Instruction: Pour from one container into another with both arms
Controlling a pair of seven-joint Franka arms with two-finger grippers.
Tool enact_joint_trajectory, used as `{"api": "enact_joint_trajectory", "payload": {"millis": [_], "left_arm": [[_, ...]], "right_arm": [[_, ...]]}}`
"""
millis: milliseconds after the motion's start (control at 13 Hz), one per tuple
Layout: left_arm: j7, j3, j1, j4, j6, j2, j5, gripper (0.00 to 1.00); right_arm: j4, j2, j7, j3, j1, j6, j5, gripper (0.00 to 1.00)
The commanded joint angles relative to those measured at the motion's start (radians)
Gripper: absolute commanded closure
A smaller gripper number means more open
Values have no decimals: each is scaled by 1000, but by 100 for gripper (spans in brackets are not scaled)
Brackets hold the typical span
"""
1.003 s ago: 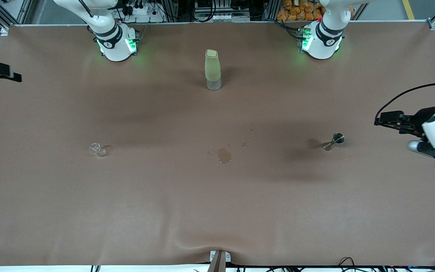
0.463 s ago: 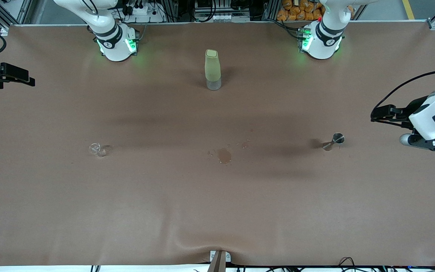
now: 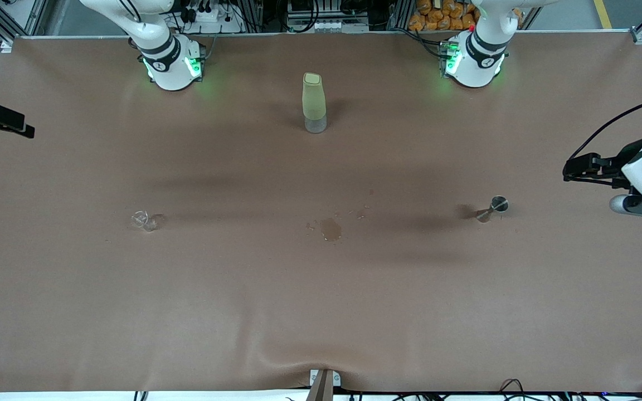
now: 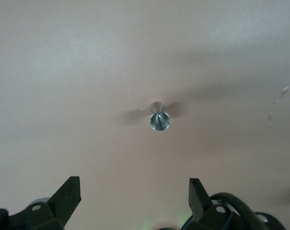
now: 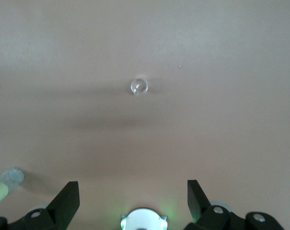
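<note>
Both arms hang high at the table's ends with nothing grasped: the left gripper (image 4: 131, 199), jaws spread wide, looks down on the small metal measuring cup (image 4: 159, 120), which stands upright ahead of its fingertips, and the right gripper (image 5: 130, 199), equally released, looks down on the small clear glass (image 5: 139, 86) ahead of it. Both vessels are small, so a descent slightly off centre would likely tip either one, and the nearly transparent glass is the harder target. A wet stain (image 3: 330, 229) between the two suggests pouring over such a narrow mouth could spill.
</note>
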Motion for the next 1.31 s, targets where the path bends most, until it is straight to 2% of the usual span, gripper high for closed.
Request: {"api": "enact_joint_trajectory", "payload": {"millis": [0, 154, 386, 617, 1234], "left_arm": [[-129, -1, -38, -104, 43, -130, 20, 0], [-175, -4, -48, -164, 65, -193, 14, 0], [-177, -4, -48, -297, 146, -313, 14, 0], [-178, -4, -42, -354, 154, -383, 12, 0], [-194, -6, -45, -322, 143, -394, 12, 0]], "right_arm": [[-101, -89, 14, 17, -12, 48, -21, 0], [-127, -117, 16, 17, -18, 49, -21, 0], [-118, -107, 16, 17, -13, 40, -22, 0], [-118, -104, 16, 14, -9, 42, -27, 0], [-122, -100, 17, 3, 15, 45, -39, 0]]}}
